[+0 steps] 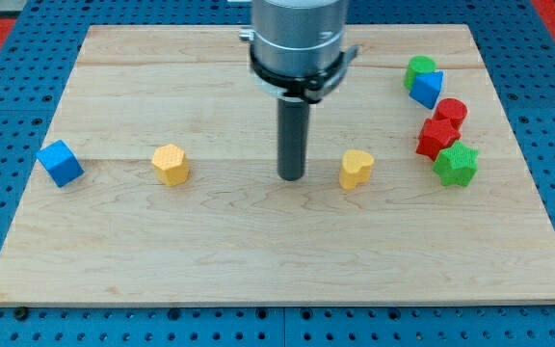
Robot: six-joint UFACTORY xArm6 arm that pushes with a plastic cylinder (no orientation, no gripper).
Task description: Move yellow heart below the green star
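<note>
Sitting near the left edge of the wooden board (258,260), about halfway down: a blue cube (60,162), turned corner-on. Lying further toward the middle, at nearly the same height: a yellow hexagonal block (171,164), well apart from the cube. Standing upright near the board's centre: the dark rod, hanging from the grey cylindrical arm end reaching in over the top edge. Resting on the surface: my tip (292,178), touching no block, with bare wood around it. No fingers here to be opening or closing, only the plain rod end, and holding nothing. Waiting just to the right of my tip, with a narrow gap between: the yellow heart (356,168), roughly level with the tip. Crowding near the right edge, in a loose column running from the top right corner downward: five blocks. Sitting uppermost: a green block (418,70), rounded, exact shape hard to tell. Leaning against its lower right side: a blue block (428,90), looking wedge-like or triangular. Lying below these: a red cylinder-like block (452,112), and touching it from below left, a red star-like block (437,138). Ending the column, about halfway down the right edge: the green star (456,165), pressing against the red star-like block. Lying to the left of the green star, at nearly the same height, not below it: the yellow heart, separated from the star by open wood.
</note>
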